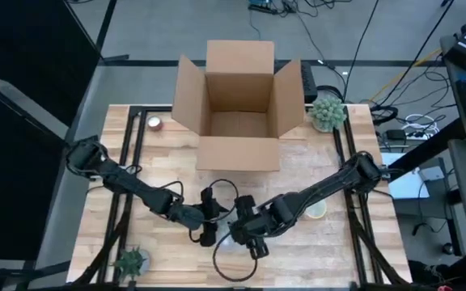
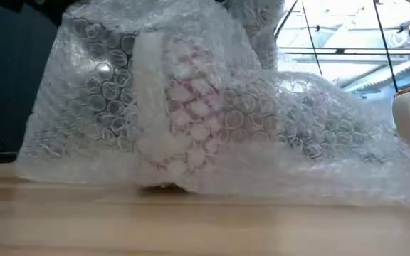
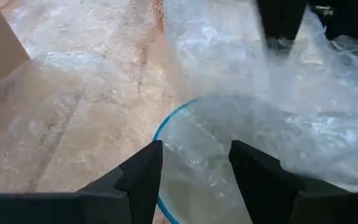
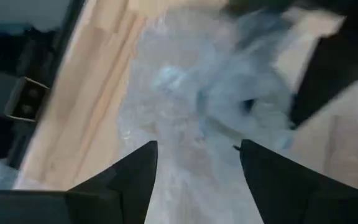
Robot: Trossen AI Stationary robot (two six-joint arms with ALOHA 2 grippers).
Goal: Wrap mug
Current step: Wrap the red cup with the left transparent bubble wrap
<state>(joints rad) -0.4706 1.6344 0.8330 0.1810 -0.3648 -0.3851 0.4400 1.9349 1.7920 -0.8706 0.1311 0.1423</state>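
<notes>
The mug [image 2: 184,121] sits near the front middle of the table [image 1: 330,242], under a heap of bubble wrap [image 2: 276,135]. I think the mug is hard and could break, while the wrap is soft, light and slippery, so I would pinch a loose edge of wrap.

Only the low view shows pink through the bubbles. The high view shows both arms meeting there, and the cardboard box [image 1: 239,109] behind.

The left gripper [image 3: 194,171] and right gripper [image 4: 197,165] both have fingers spread apart, holding nothing I can see.
</notes>
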